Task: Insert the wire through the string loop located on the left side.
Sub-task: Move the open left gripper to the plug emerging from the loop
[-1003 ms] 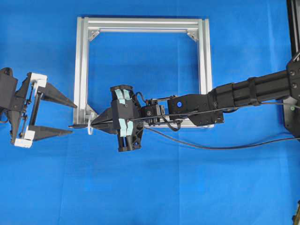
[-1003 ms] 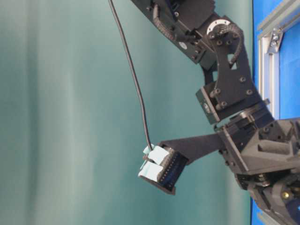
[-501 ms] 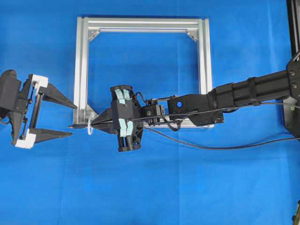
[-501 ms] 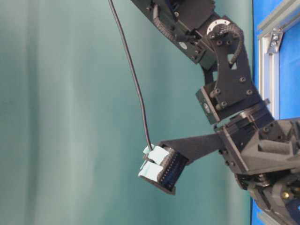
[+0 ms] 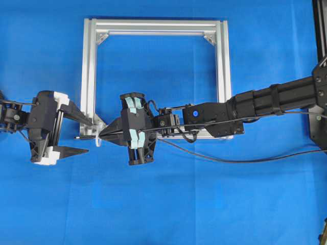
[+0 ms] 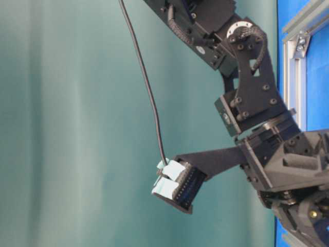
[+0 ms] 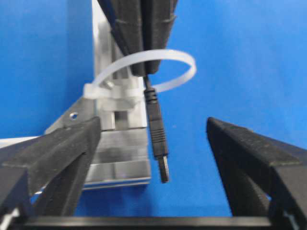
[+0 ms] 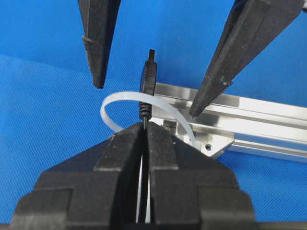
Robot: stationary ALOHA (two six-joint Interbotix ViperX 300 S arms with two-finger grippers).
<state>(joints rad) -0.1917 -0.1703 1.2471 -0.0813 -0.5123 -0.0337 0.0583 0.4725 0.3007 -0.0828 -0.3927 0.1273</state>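
I see my right gripper (image 5: 102,136) clamped flat on the wire (image 8: 147,81), a long thin black cable ending in a small metallic plug tip. In the right wrist view the two black fingers (image 8: 120,148) meet with no gap and the cable comes out between their tips. The plug end has passed through the string loop (image 7: 165,64), a small thin white loop tied at the lower left corner of the silver aluminium frame (image 5: 153,25), which lies flat on the blue cloth-covered table (image 5: 163,204). From the left wrist camera, the white loop arches around the cable just behind the plug's black housing, and the grey tip pokes out beyond it, free of everything.

My left gripper (image 5: 89,137) stands spread as wide as it goes, holding nothing. Its two black fingers (image 7: 57,148) sit on either side of the plug with clear space to each, neither touching it. In the overhead view its upper finger lies over the frame's left rail and the lower one sits just below the plug.

From the table-level camera, the cable (image 6: 146,87) hangs down to light blue taped pads on the right arm.

I can read no brand, label or writing in any view
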